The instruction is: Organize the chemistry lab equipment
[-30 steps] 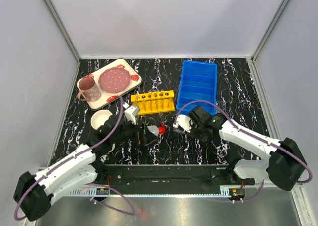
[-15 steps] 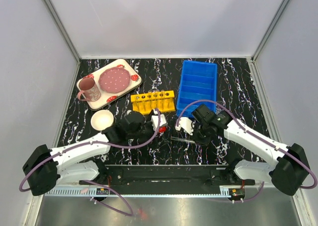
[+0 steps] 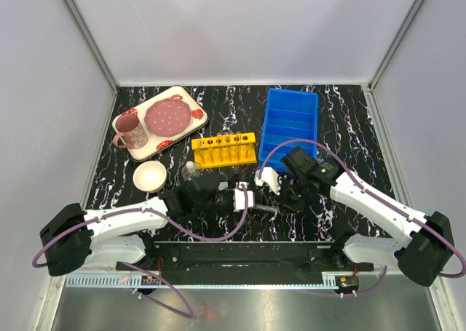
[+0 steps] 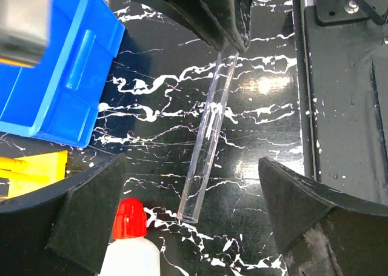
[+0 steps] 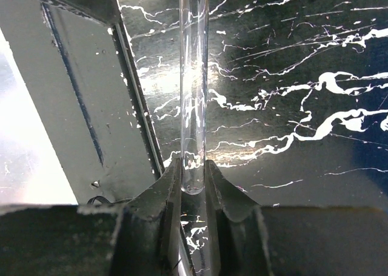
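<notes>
Test tube [image 5: 194, 76] pinched by right gripper [image 5: 193, 176]; left gripper [image 4: 191, 200] gapes.

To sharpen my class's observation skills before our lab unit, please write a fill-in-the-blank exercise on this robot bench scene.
1. The right gripper is shut on one end of a clear ____.
2. The left gripper stands ____, holding nothing.
3. The squeeze bottle has a ____ cap.
4. The tube rack left of the blue bin is ____.
Missing words: test tube; open; red; yellow.
</notes>
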Tool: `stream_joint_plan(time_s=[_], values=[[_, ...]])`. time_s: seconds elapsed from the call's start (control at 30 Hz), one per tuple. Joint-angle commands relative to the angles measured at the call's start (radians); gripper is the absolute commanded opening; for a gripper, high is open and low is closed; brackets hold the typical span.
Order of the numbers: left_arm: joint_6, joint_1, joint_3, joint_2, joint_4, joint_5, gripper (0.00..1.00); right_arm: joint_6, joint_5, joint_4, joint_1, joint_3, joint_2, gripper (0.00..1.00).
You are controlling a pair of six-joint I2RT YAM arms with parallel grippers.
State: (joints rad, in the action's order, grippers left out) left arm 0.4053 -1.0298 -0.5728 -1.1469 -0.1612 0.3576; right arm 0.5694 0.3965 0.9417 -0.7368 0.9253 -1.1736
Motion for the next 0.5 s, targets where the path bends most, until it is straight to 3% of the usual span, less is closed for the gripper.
stream_joint_plan(time_s=[0.0,0.4,0.47], values=[[0.049,-0.018,0.016,0.012,-0.055,-0.008,0.93,-0.023,0.090,0.019,0.013,0.056,0.000,0.23],[0.081,-0.042,-0.019,-0.007,0.025,-0.057,0.68,-0.046,0.166,0.035,0.036,0.083,-0.026,0.23],[0.081,-0.042,-0.025,-0.010,0.049,-0.054,0.55,-0.048,0.173,0.035,0.039,0.081,-0.027,0.23]])
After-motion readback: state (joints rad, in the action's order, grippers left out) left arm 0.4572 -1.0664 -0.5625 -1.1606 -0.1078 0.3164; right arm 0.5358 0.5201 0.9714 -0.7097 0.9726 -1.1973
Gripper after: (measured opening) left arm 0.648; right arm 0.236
